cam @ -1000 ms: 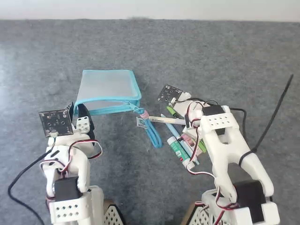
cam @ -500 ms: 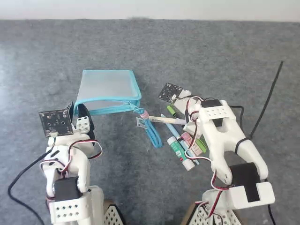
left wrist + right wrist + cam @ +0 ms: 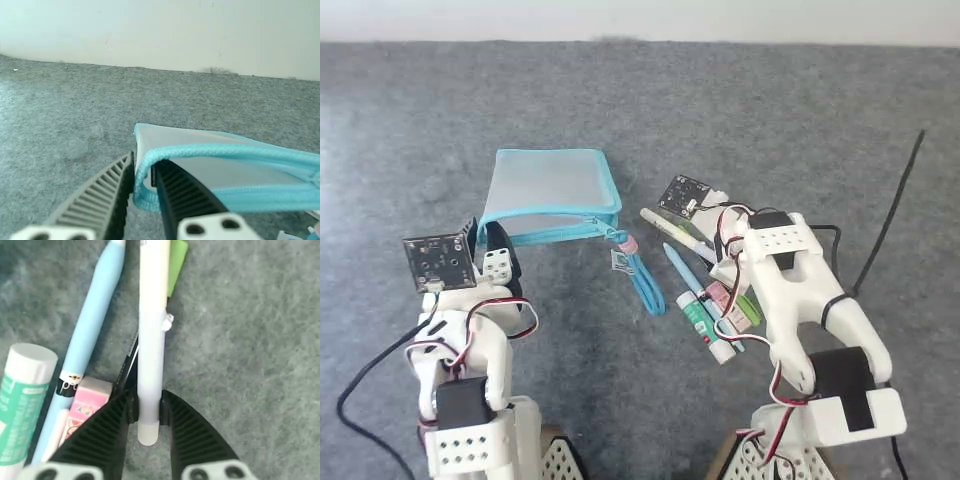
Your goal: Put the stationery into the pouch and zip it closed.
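White pen (image 3: 150,340) clamped in right claw (image 3: 148,407); left claw (image 3: 142,170) pinched on pouch (image 3: 210,150) edge. Loading step, seemingly. Next, likely: swing pen across, slide tip-first into the mouth.

High camera looking down on desk (image 3: 800,110), left wrist low facing pouch (image 3: 210,167), right wrist close over white pen (image 3: 151,340), both shared overhead

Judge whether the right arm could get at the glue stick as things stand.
Probably not yet: the right gripper is shut on the white pen. The glue stick lies close by, uncovered.
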### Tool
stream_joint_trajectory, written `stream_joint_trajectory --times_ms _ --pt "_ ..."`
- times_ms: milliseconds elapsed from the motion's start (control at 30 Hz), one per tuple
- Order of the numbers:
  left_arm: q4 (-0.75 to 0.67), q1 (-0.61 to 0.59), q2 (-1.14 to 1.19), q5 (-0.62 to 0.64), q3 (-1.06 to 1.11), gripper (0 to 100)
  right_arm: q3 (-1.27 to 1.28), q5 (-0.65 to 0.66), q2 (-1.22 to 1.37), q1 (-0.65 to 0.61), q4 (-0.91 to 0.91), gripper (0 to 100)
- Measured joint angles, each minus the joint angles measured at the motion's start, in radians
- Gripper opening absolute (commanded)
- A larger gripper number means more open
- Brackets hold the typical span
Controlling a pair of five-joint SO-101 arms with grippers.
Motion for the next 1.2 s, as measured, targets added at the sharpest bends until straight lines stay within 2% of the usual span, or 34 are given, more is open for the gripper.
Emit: stream_joint_trajectory --times_ms 167,333,600,733,867,1067,1200 --pt "-0.003 0.0 0.0 0.0 0.0 5 -0.058 -0.051 -0.052 0.0 0.141 0.9" --pt "-0.006 0.002 0.0 0.0 0.0 5 -0.078 -0.118 -0.267 -0.008 0.304 0.9" --pt "-0.006 0.002 0.0 0.0 0.0 5 -0.078 -0.203 -0.695 -0.195 0.523 0.9" --pt "-0.006 0.002 0.0 0.0 0.0 5 -0.078 -0.226 -0.835 -0.229 0.608 0.9" --pt "-0.006 0.012 0.0 0.0 0.0 5 -0.078 -0.23 -0.913 -0.264 0.672 0.9" --pt "-0.006 0.052 0.0 0.0 0.023 5 -0.081 -0.233 -0.956 -0.423 0.764 0.9" --pt "-0.006 0.071 0.0 -0.015 0.025 5 -0.081 -0.295 -0.954 -0.44 0.778 0.9"
